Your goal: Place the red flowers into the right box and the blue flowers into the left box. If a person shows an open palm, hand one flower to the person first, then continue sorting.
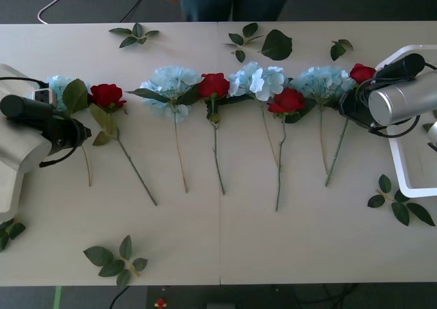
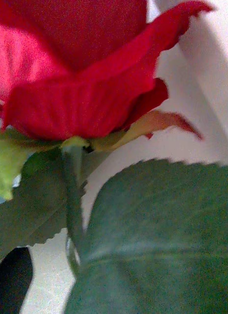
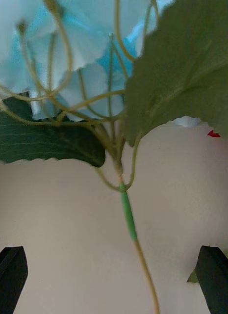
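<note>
The table (image 1: 218, 241) is pale and flat, with a thin seam down its middle. The floor past it is dark. A white cable (image 1: 58, 1) lies on the floor at 11 o'clock.

The flowers lie in one row across the middle, from 9 o'clock to 3 o'clock. Their stems point toward 6 o'clock. There are four red flowers (image 1: 214, 85) and four blue flowers (image 1: 171, 82). Small green leaf sprigs (image 1: 116, 258) lie here and there near the table edges.

The half of the table toward 6 o'clock is mostly bare, so there is open room there. The right box (image 1: 410, 183) sits at the 3 o'clock edge. The left box (image 1: 13, 159) sits at the 9 o'clock edge, and part of it runs off the side.

The left gripper (image 3: 114, 274) is at 9 o'clock, by the last blue flower in the row. It is spread wide and holds nothing. The thin stem runs between its two fingers without touching them.

The right gripper (image 1: 349, 103) is at 3 o'clock, right up against the last red flower (image 2: 79, 73). It looks wide. One dark finger (image 2: 13, 279) sits far out at the side, and a big leaf (image 2: 163, 235) hides the other one. It grips nothing.
</note>
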Available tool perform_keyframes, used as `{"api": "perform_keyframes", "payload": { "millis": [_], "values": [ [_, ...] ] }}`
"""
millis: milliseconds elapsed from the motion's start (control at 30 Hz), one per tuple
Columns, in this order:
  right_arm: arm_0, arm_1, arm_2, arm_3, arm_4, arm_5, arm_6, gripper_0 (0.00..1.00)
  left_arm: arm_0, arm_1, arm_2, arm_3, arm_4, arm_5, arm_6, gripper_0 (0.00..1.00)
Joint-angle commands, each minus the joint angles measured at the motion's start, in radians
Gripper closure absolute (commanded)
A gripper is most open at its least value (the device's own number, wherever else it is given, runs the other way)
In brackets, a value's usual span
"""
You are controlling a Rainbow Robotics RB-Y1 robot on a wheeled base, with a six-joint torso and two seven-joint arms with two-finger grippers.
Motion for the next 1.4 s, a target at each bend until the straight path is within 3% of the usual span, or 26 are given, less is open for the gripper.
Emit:
{"api": "perform_keyframes", "payload": {
  "millis": [33,333,367,433,467,800,1033,1167,1400],
  "values": [
    [-0.046,0.016,0.009,-0.004,0.008,-0.026,0.031,1.0,-0.045,-0.036,-0.03,0.052,-0.042,-0.074,0.042,0.0],
    [-0.044,0.018,0.009,-0.006,0.007,-0.037,0.044,1.0,-0.045,-0.054,-0.03,0.06,-0.082,-0.08,0.046,0.0],
    [-0.046,0.018,0.009,-0.006,0.007,-0.038,0.044,1.0,-0.045,-0.054,-0.028,0.06,-0.081,-0.08,0.048,0.08],
    [-0.046,0.018,0.009,-0.006,0.007,-0.038,0.049,1.0,-0.045,-0.054,-0.03,0.06,-0.082,-0.08,0.048,0.77],
    [-0.046,0.018,0.009,-0.006,0.007,-0.04,0.051,1.0,-0.044,-0.054,-0.028,0.058,-0.082,-0.08,0.048,1.0],
    [-0.044,-0.005,-0.005,-0.035,-0.012,-0.04,0.078,1.0,-0.044,-0.062,-0.028,0.058,-0.1,-0.08,0.052,1.0],
    [-0.021,-0.041,-0.106,-0.152,-0.073,0.089,0.115,1.0,-0.044,-0.069,-0.027,0.058,-0.114,-0.1,0.057,1.0],
    [0.042,-0.077,-0.191,-0.273,-0.124,0.137,0.144,1.0,-0.044,-0.068,-0.024,0.06,-0.114,-0.105,0.057,1.0],
    [0.235,-0.136,-0.384,-0.511,-0.199,0.163,0.331,1.0,-0.044,-0.066,0.032,0.03,-0.128,-0.088,0.04,1.0]
  ]
}}
